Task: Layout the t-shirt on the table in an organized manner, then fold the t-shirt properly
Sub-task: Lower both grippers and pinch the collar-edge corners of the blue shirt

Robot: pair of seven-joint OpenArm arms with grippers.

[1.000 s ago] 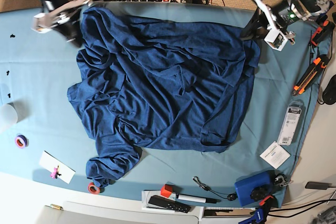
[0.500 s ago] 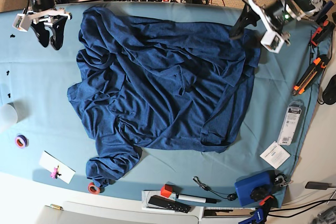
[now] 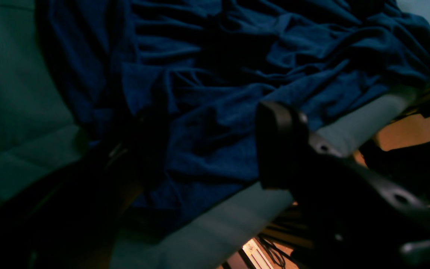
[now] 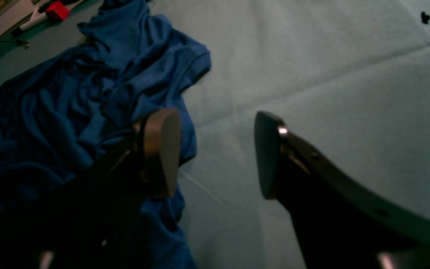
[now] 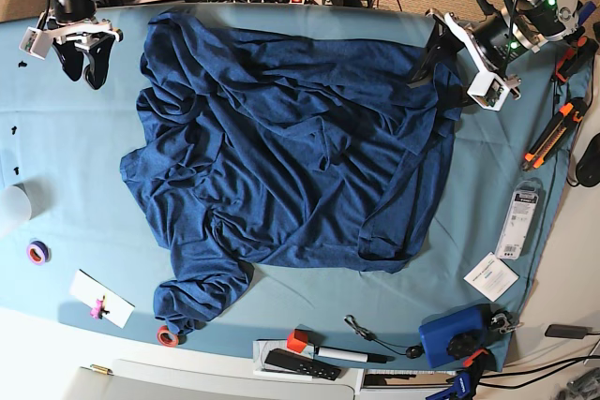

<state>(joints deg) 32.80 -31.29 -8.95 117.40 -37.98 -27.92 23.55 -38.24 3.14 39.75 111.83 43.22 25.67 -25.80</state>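
A: What does the overhead view show of the two tools?

B: The left gripper [image 5: 441, 49] hangs at one far corner of the large dark navy-blue heathered t-shirt [image 5: 291, 156], its black jaws spread wide and holding nothing. The right gripper [image 5: 80, 58] hangs beyond the opposite far corner, jaws likewise parted and empty.

A: Where does the garment lie relative to each tool?

B: In the left wrist view the t-shirt [image 3: 237, 74] spreads rumpled directly beneath and ahead of the left gripper [image 3: 207, 149]. In the right wrist view the t-shirt [image 4: 69, 112] lies beside one fingertip [image 4: 161, 149] of the right gripper [image 4: 215, 153]; the other sits over bare cloth. Whether that fingertip touches fabric cannot be told.

A: And the support?

B: The wide table covered in wrinkled light teal-blue cloth [image 5: 84, 166] carries the shirt, one sleeve bunched at the edge farthest from both tools.
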